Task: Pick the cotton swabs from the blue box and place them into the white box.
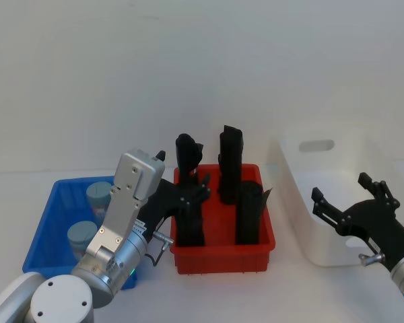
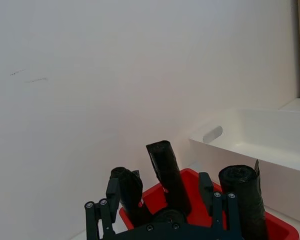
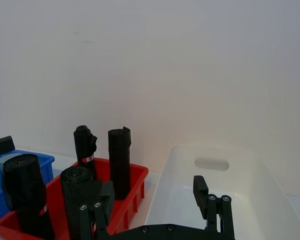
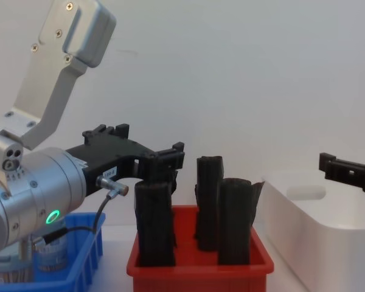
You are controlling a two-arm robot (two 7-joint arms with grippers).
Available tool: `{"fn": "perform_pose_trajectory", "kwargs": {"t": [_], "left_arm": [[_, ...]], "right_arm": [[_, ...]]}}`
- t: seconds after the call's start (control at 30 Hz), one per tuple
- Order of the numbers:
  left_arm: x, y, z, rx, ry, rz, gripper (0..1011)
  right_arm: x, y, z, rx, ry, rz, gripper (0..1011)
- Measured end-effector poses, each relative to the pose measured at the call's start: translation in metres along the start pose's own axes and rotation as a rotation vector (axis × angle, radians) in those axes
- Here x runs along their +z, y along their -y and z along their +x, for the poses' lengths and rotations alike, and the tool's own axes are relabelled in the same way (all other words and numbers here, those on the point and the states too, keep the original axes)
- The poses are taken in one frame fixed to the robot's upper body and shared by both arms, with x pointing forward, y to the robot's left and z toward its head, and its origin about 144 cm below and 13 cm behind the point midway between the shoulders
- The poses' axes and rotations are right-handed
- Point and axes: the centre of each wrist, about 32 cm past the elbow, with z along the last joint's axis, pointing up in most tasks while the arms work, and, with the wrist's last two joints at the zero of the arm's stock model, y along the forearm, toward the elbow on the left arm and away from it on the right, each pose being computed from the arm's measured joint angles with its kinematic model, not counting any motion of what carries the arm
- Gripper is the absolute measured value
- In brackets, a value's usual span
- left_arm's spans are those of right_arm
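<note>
Head view: blue box (image 1: 43, 232) at the robot's left, red bin (image 1: 222, 254) in the middle, white box (image 1: 303, 229) at the right, all on a white table (image 1: 283, 296). Two swab jars (image 1: 82, 235) with grey-blue caps stand upright in the blue box, one behind the other; the left arm covers the box's right part, so any further jar cannot be made out. Four black rolls (image 1: 230, 161) stand upright in the red bin.

Left wrist view: left gripper (image 2: 159, 181) with fingers spread wide and nothing between them, pointing toward the rolls and the white box beyond. Seen from the chest, it hangs above table level, apparently over the left edge of the red bin, apart from the jars.

Head view, right side: right gripper (image 1: 341, 188) with fingers likewise spread and empty, held above the near part of the white box, touching nothing. The white box interior looks bare where it shows in the right wrist view.
</note>
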Motion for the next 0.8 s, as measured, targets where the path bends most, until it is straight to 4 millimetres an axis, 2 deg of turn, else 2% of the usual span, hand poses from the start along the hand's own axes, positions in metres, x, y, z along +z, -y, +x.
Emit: {"fn": "perform_pose_trajectory", "kwargs": {"t": [0.8], "left_arm": [[0.0000,0.0000,0.0000,0.000,0.000,0.000,1000]], "right_arm": [[0.0000,0.0000,0.0000,0.000,0.000,0.000,1001]]}}
